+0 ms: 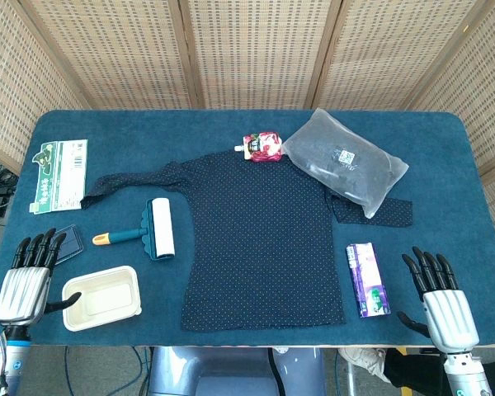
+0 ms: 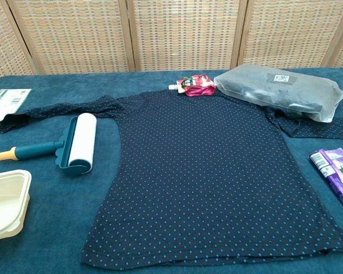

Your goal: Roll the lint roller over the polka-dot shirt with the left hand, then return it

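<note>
Left hand [image 1: 26,285] open, empty – lint roller [image 1: 153,229] untouched beside polka-dot shirt [image 1: 264,239]

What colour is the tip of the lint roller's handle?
Yellow-orange, on the teal lint roller; clearest in the chest view.

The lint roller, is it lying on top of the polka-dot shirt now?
No. In the head view the lint roller lies on the blue table cover beside the polka-dot shirt, under its sleeve, not on it.

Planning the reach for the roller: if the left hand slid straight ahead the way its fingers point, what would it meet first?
Probably the small dark blue item lying right at the left hand fingertips, not the lint roller, which sits further right.
</note>
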Available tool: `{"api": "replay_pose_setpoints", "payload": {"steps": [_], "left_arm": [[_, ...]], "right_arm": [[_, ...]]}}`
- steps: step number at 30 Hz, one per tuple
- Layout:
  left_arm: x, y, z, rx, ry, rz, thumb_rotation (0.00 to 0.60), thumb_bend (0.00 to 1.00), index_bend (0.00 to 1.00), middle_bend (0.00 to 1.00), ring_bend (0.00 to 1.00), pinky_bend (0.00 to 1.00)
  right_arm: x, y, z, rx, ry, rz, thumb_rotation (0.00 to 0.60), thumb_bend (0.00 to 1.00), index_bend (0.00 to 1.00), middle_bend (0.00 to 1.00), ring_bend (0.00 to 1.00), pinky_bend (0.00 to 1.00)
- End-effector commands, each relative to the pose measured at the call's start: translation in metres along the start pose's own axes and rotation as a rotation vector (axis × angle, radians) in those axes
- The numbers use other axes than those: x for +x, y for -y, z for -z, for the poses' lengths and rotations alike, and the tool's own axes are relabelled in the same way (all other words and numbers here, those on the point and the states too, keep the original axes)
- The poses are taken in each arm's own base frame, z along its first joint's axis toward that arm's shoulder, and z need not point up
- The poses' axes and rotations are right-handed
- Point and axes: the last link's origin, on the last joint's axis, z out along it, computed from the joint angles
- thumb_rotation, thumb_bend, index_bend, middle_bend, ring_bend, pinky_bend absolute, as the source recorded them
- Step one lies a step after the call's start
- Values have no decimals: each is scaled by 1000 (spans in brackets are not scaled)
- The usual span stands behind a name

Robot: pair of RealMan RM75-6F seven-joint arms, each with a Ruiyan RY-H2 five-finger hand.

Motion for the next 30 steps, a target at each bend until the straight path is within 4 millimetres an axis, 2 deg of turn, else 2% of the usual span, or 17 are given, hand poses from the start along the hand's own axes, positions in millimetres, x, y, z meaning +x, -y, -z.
{"api": "replay_pose_setpoints", "payload": {"steps": [1, 30], "left_arm": [[0, 0, -1, 0, 1, 1, 600, 94, 0, 0, 0, 0], [-2, -4, 1, -16, 4, 2, 600, 95, 0, 0, 0, 0]], "right_arm": [[0, 0, 0, 2, -2, 1, 600, 94, 0, 0, 0, 0], [6, 1, 3, 8, -19, -15, 600, 93, 0, 0, 0, 0]]}}
